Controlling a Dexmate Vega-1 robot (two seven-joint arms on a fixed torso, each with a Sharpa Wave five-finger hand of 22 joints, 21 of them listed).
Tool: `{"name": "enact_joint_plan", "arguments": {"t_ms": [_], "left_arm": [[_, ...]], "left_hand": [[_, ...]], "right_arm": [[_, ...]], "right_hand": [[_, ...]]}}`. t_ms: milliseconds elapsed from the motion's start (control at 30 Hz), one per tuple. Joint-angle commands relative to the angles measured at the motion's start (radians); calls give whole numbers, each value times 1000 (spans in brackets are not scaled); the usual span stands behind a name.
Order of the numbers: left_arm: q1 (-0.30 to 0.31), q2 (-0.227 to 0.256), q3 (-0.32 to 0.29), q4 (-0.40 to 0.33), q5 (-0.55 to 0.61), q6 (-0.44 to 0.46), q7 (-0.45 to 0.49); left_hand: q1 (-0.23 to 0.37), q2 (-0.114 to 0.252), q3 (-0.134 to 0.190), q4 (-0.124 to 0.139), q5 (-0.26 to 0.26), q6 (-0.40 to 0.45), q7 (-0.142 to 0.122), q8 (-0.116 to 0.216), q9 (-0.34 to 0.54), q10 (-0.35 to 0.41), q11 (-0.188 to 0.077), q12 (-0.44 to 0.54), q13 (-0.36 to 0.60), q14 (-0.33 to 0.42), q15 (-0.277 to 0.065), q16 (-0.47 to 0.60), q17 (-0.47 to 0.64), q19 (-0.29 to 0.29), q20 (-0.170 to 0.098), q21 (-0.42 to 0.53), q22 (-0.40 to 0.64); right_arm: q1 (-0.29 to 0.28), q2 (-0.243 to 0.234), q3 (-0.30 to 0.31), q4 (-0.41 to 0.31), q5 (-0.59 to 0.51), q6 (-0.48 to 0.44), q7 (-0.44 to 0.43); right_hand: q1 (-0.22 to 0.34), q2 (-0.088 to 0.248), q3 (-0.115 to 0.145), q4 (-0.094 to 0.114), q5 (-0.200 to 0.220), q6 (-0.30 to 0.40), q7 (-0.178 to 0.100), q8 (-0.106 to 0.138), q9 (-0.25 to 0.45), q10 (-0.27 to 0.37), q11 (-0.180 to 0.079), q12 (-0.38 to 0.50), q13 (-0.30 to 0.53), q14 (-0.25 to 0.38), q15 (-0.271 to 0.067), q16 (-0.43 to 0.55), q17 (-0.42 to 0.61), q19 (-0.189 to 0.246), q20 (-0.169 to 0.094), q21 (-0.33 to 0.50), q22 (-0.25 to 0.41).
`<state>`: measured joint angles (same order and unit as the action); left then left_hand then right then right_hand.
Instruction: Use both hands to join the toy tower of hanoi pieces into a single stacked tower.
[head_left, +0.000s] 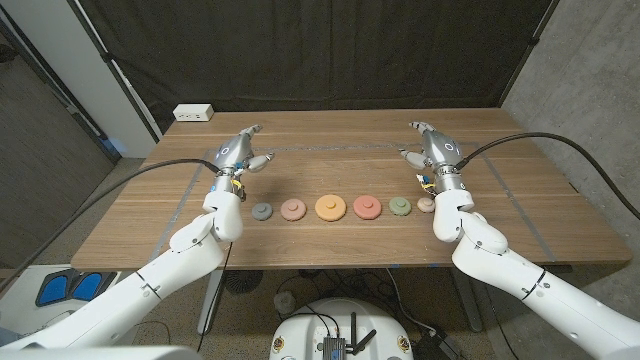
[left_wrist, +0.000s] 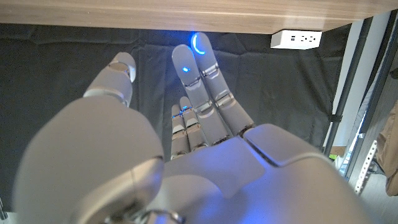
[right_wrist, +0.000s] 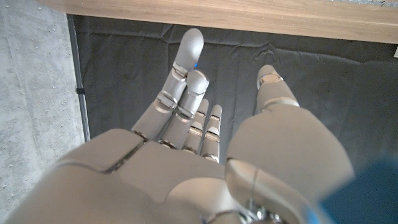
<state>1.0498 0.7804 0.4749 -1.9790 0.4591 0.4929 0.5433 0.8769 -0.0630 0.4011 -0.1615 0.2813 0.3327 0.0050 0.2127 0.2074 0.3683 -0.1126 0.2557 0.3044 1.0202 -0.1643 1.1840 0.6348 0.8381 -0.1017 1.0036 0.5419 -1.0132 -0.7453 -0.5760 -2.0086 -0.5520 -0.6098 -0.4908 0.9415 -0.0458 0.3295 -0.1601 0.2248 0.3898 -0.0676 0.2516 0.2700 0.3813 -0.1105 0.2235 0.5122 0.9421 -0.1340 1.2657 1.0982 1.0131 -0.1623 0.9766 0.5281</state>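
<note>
Six toy discs lie in a single row on the wooden table (head_left: 330, 250), the row's long axis running side to side across the table, each disc flat with its round knob facing up. The large orange disc (head_left: 331, 207) sits near the middle of the row and serves as the landmark. Toward the robot's left of it lies the salmon-pink disc (head_left: 292, 209), close by but apart, and beyond that the small grey disc (head_left: 262, 212) ends the row. Toward the robot's right of the orange disc lies the red disc (head_left: 365, 207), just beside it, then the green disc (head_left: 400, 206), then the small pale pink disc (head_left: 426, 204) at the far end, next to the right wrist. The left hand (head_left: 236, 153) is behind and to the left of the orange disc, past the grey disc, with fingers extended, slightly apart, and holding nothing. The right hand (head_left: 434, 147) is behind and to the right of the orange disc, past the pale pink disc, likewise with fingers spread and empty. A white power strip (head_left: 194, 113) lies at the table's far edge, behind the left hand.
</note>
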Motion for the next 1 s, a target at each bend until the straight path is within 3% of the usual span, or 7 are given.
{"name": "enact_joint_plan", "arguments": {"t_ms": [33,333,433,667,767,1000], "left_arm": [[-28,69,7,-101,-16,107,-176],[-80,95,46,-134,-10,196,-275],[-100,98,62,-139,-8,227,-306],[-151,123,103,-162,-4,289,-393],[-177,137,125,-174,5,318,-434],[-194,137,146,-169,6,332,-442]], "left_hand": [[10,5,-5,0,6,12,5,7,2,7,8,1,6,-5,-55,15,4,-6,-91,9,3],[12,10,-12,1,7,11,5,5,3,-3,12,-5,8,-16,-54,15,-3,-12,-85,17,1],[11,10,-24,1,7,31,0,9,3,20,6,1,10,7,-54,41,6,21,-104,39,-2],[13,7,-35,0,7,50,-1,13,4,40,-2,5,13,35,-54,68,13,49,-108,59,-7],[14,6,-38,-1,7,49,1,11,4,38,7,3,13,36,-54,70,11,48,-109,61,-9],[17,5,-42,-1,7,44,1,7,4,36,4,0,13,35,-54,71,4,45,-109,64,-12]], "right_arm": [[16,-42,-1,-74,19,-87,127],[50,-50,-5,-87,82,-163,219],[60,-60,-14,-90,88,-170,228],[92,-83,-38,-111,96,-208,269],[104,-94,-48,-118,101,-219,287],[123,-113,-56,-116,132,-224,317]], "right_hand": [[8,8,-3,4,7,12,1,7,6,10,-1,8,8,1,-86,3,7,-6,-50,7,1],[6,7,-9,5,13,0,2,3,13,16,-2,11,19,-13,-86,-6,2,-17,-50,12,-5],[4,7,-11,6,15,0,3,4,15,15,-2,11,23,-16,-85,-7,-1,-20,-50,14,-6],[0,7,-19,7,19,6,13,5,15,-1,12,3,31,-24,-85,-11,-6,-27,-50,22,-8],[-2,5,-24,7,21,1,15,0,13,-10,11,-2,34,-26,-85,-10,-7,-34,-50,24,-13],[-6,7,-33,9,25,-11,19,-8,10,-15,21,-7,37,-16,-85,2,-6,-29,-50,41,-13]]}}
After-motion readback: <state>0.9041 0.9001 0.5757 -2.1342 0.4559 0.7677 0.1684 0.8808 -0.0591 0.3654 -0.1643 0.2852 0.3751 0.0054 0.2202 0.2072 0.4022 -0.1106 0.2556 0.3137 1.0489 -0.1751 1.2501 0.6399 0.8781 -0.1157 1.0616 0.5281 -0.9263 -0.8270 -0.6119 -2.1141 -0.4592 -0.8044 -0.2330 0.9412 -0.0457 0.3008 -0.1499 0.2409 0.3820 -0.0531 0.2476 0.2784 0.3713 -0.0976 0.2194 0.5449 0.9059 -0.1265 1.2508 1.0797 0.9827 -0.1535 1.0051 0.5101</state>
